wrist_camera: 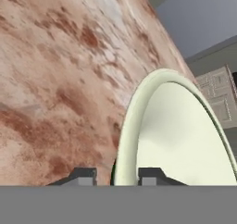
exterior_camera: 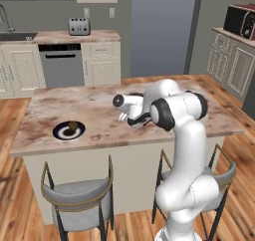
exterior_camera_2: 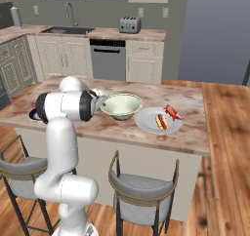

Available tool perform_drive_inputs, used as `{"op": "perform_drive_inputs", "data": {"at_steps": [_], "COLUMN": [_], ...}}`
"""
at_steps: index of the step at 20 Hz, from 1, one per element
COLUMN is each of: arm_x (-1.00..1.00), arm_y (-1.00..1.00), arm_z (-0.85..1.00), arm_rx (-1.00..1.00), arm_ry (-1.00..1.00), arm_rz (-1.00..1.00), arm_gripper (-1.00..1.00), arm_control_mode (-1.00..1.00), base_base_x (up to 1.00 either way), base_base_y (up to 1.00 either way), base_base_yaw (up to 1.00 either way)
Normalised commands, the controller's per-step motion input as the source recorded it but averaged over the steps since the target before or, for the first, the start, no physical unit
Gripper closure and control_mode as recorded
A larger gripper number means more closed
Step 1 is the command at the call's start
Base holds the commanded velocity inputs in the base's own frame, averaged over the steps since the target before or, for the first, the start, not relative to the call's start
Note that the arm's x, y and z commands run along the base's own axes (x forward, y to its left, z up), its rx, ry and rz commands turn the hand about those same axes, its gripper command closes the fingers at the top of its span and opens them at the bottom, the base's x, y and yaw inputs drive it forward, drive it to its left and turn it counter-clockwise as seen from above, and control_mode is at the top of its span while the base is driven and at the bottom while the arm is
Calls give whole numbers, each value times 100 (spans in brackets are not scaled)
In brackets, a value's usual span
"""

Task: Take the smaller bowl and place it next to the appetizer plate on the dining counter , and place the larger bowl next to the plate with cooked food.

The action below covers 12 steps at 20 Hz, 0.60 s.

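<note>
One bowl down: larger bowl [exterior_camera_2: 121, 106] sits on the bench [exterior_camera_2: 146, 132], plate with cooked food [exterior_camera_2: 158, 120] just beside at 3 o'clock. Your claw [wrist_camera: 116, 176] straddles its rim, fingers slightly apart. Careless retreat could snag and tip it.

Cream larger bowl [exterior_camera_2: 121, 105], brown-veined dining counter [exterior_camera_2: 195, 132]

place: home kitchen, rendered
far wall: steel sink [exterior_camera_2: 66, 30], silver toaster [exterior_camera: 78, 26], grey dishwasher [exterior_camera: 62, 64], cream cabinets [exterior_camera: 101, 62]
near: marble-topped island counter [exterior_camera: 89, 110], grey padded stools [exterior_camera: 77, 198]
</note>
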Motion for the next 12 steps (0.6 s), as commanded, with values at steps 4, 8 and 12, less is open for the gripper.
{"op": "perform_drive_inputs", "data": {"at_steps": [4, 8, 12], "arm_x": [-15, -50, -86], "arm_y": [0, 16, 30], "arm_z": [64, 96, 100], "arm_rx": [9, 6, 5], "arm_ry": [0, 0, -3], "arm_rz": [0, 0, 0], "arm_gripper": [-100, -100, -100], "arm_control_mode": [-100, -100, -100], "base_base_x": [0, 0, 0], "base_base_y": [0, 0, 0], "base_base_yaw": [0, 0, 0]}}
